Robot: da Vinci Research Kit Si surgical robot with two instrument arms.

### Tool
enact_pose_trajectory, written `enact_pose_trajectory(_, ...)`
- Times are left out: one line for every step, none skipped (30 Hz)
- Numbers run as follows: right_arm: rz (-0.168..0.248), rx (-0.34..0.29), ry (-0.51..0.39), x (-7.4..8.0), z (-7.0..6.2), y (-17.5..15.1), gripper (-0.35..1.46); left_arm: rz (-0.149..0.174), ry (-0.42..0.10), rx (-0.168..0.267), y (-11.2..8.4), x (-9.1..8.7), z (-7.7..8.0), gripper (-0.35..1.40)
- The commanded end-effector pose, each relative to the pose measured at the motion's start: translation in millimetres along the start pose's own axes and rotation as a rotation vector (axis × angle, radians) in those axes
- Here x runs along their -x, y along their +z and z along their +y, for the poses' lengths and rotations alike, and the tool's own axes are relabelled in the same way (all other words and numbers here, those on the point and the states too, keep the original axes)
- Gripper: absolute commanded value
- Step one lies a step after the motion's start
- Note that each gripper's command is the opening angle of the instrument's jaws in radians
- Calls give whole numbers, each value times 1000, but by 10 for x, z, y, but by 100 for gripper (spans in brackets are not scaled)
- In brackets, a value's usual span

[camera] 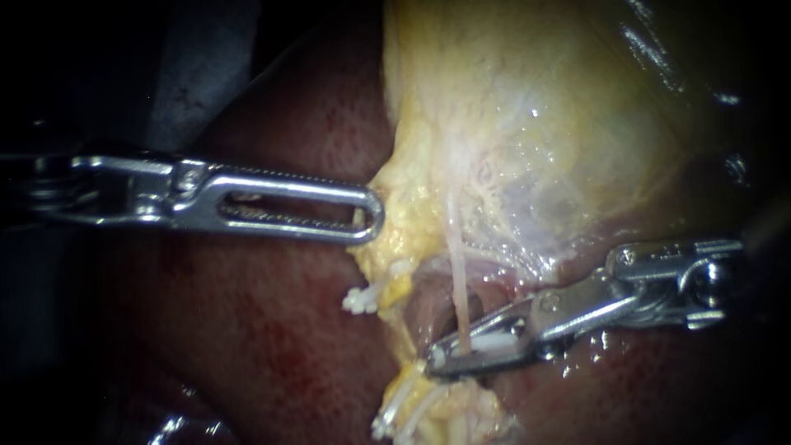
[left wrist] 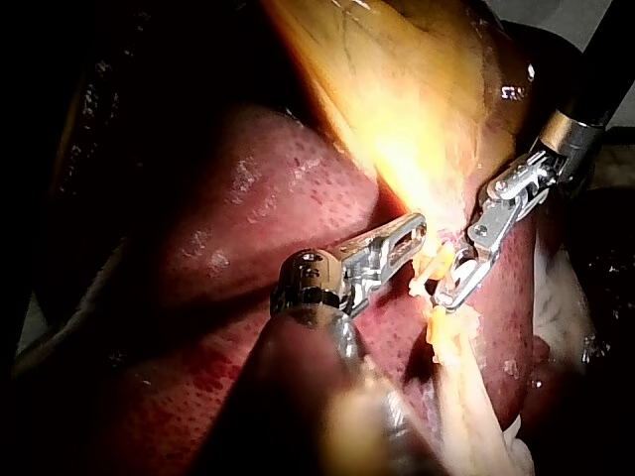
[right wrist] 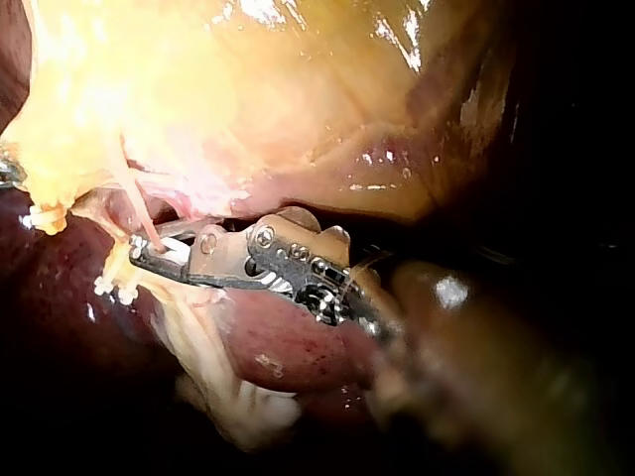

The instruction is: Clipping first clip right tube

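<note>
Right tube (camera: 457, 280): a thin pink strand is seen running down from the gallbladder's neck into the jaws of the right instrument, where it is crossed close to their tip; it is also seen in the right wrist view (right wrist: 137, 210).
White clip (camera: 494, 339): it is carried between the right instrument's jaws and shows on either side of the tube, so the tube is straddled by it.
Right instrument (camera: 435, 361): its jaws are clamped on the white clip, with only a narrow gap left between them; the tip is at the yellow strand just above the lower clips.
Earlier-placed clips: one white cluster (camera: 360, 301) is seen beyond the right jaws' tip on a yellow strand, and another (camera: 387, 420) lies just under that tip.
Fatty tissue (camera: 404, 222): a yellow fringe at the gallbladder's neck is drawn to a point toward the left instrument.
Left instrument (camera: 375, 216): its slotted jaws are closed on the edge of the fatty tissue, well apart from the right jaws.
Gallbladder (camera: 535, 107): pale and glistening, it is seen above both instruments.
Liver (camera: 272, 330): dark red, it is spread beneath both shafts.
</note>
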Motion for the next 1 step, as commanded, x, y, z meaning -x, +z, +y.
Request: enact_pose_trajectory(-1,-1,0,1,0,0,-33,0,0,0,0,0,0,-35)
